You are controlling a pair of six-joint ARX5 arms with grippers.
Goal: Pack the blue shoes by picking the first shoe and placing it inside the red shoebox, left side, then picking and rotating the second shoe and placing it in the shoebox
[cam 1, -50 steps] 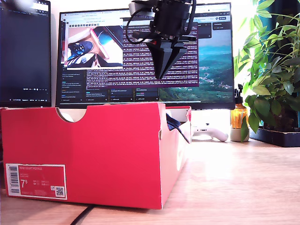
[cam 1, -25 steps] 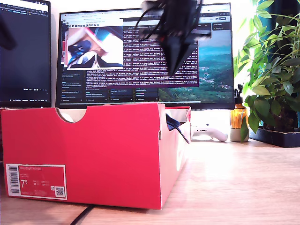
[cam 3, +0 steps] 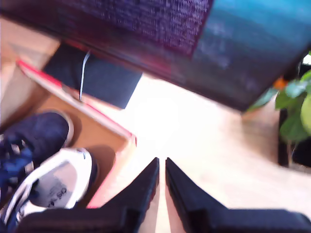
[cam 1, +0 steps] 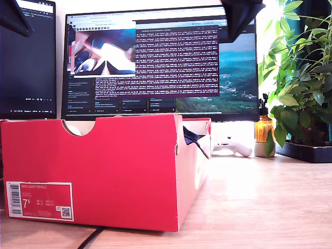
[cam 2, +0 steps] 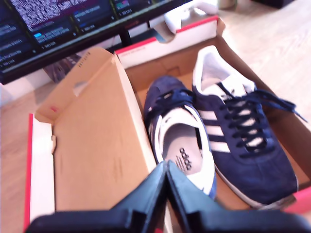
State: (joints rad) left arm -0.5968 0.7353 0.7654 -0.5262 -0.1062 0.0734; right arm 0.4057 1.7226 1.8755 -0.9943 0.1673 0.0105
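The jaws of my first gripper [cam 2: 166, 170] were pressed together with nothing in them, up above the red shoebox [cam 2: 167, 38]. The jaws of my second gripper [cam 3: 161, 167] were almost closed too, holding nothing, over the bare counter [cam 3: 209, 145] just beside the box. Both blue shoes [cam 2: 221, 131] lay side by side inside the box, toes pointing opposite ways, with one lace hanging over the edge. I thought the packing was done. Next, I guessed, my arms only needed to lift away without bumping the box, and maybe that lace could be tucked in.
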